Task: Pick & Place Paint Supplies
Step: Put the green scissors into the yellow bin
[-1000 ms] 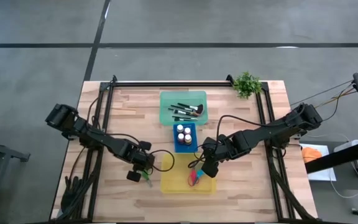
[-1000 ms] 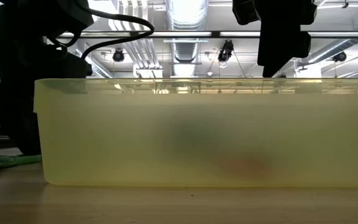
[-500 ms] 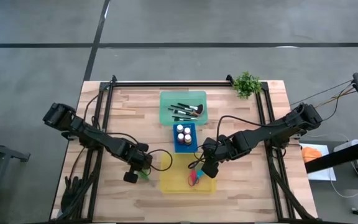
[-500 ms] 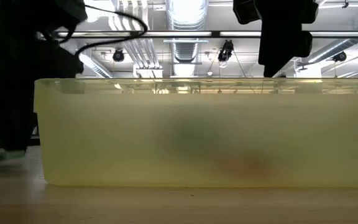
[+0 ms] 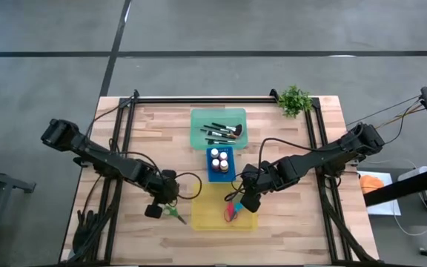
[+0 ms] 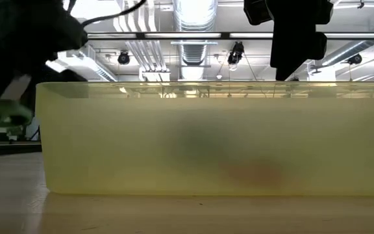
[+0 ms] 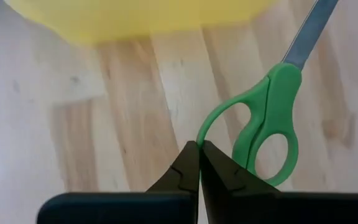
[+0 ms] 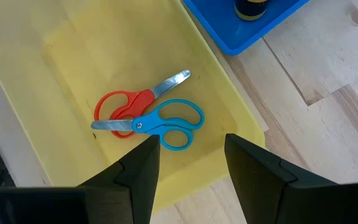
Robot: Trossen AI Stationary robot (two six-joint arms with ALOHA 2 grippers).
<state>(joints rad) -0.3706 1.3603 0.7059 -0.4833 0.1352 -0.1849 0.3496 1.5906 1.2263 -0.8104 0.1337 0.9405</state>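
Green-handled scissors [image 7: 266,118] hang lifted just off the left end of the yellow tray [image 5: 212,199], with my left gripper [image 7: 199,147] shut on them. The low view shows their green handle [image 6: 2,114] well above the tabletop. Red scissors [image 8: 124,106] and blue scissors [image 8: 166,121] lie crossed on the yellow tray's floor. My right gripper [image 8: 191,155] hovers open above that tray [image 8: 55,56], touching nothing. Paint bottles stand in the blue tray [image 5: 221,175], and brushes lie in the green tray [image 5: 200,119]. My left gripper pinches the rim of one green handle loop [image 7: 202,132] between its two fingertips. The fingers come from above, slanting down. The scissors are lifted clear of the table, and their metal blade [image 7: 309,34] points away from the gripper toward the yellow tray.
A small leafy plant [image 5: 295,99] stands at the table's far right corner. Black rails [image 5: 124,126] run along the table's left, right and far sides. Bare wood lies left of the yellow tray and along the near edge.
My left gripper has risen from the tabletop beside the yellow tray's left end, drifting a little toward the left edge. The green scissors, which lay flat on the wood, have come up with it and hang clear of the table.
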